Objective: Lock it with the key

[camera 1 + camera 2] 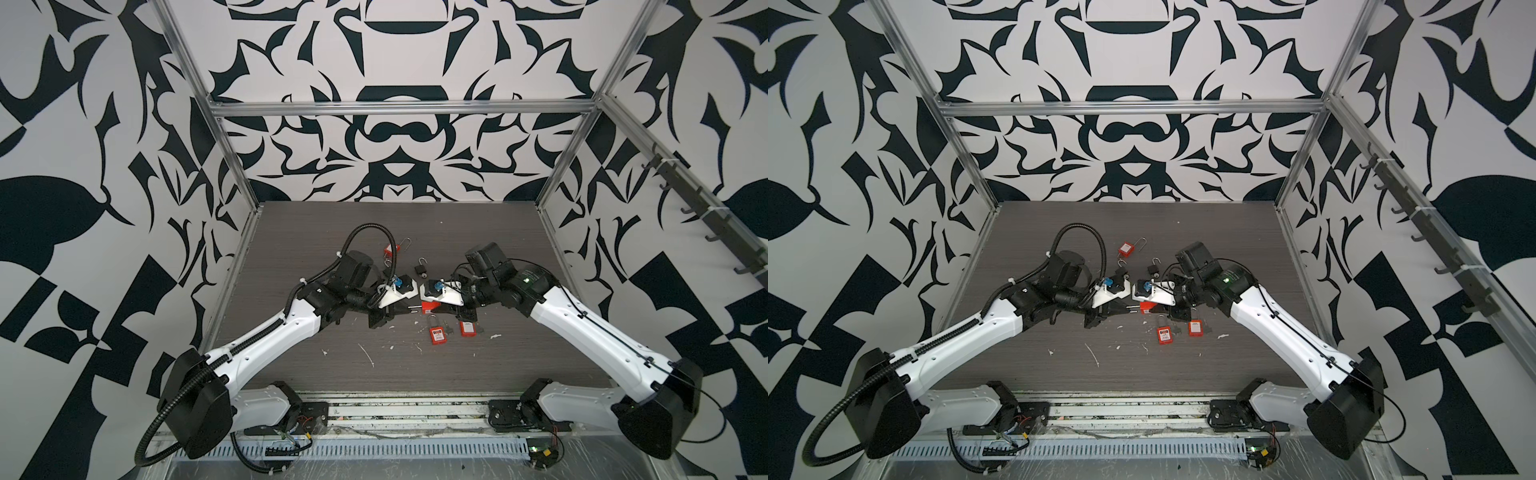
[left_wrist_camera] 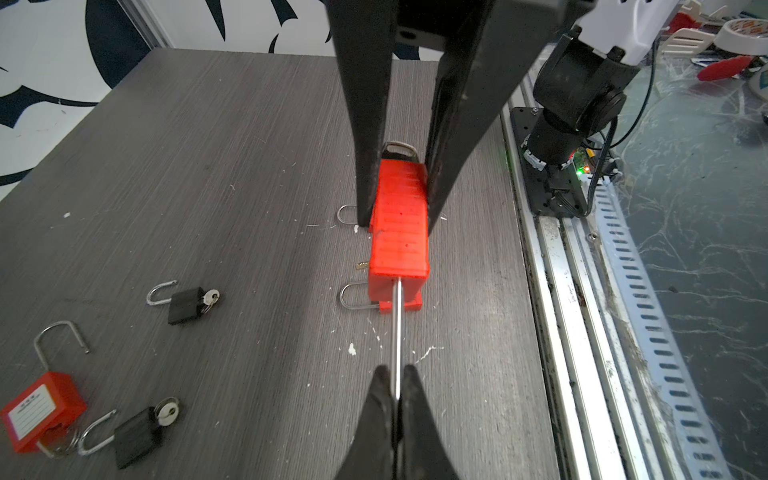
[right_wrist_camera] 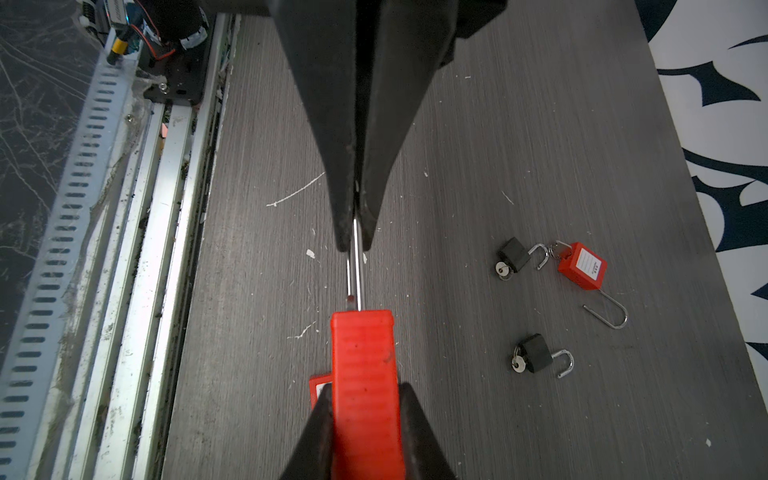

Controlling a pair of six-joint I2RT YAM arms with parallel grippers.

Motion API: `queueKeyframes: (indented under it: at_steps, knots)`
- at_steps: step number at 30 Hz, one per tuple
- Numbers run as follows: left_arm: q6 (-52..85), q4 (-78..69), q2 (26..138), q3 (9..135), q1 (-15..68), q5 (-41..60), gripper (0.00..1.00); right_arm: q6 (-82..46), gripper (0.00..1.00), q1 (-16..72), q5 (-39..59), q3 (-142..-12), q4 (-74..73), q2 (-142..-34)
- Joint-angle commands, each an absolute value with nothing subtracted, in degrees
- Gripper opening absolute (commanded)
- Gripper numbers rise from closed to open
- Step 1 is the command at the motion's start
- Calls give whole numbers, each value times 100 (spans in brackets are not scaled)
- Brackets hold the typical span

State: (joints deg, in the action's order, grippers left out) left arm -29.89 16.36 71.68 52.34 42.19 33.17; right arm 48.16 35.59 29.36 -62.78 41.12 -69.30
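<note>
now, left tool [image 2: 397, 387] tight on steel shackle [image 2: 397, 324], right tool [image 3: 366, 390] tight on ribbed padlock [image 3: 363, 347]

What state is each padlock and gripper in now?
left gripper: shut on shackle.
right gripper: shut on held red padlock.
shackle: pulled out, open.
black padlock: shackle open, key inserted.
second black padlock: shackle open, key inserted.
far red padlock: shackle open.
front red padlock: flat, shackle looks closed.
red padlock beside it: shackle hidden.
</note>
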Motion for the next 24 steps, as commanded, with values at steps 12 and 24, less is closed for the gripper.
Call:
queueKeyframes:
  at_steps: [12,24]
  knots:
    - [-2602,1146,7260,5402,4028,4705,0,5063,4,3866,3441,-5504,2005,-6342]
    - [-2918,1043,7343,5436,4110,4048,0,4556,3,3920,3914,-5737,2655,-6448]
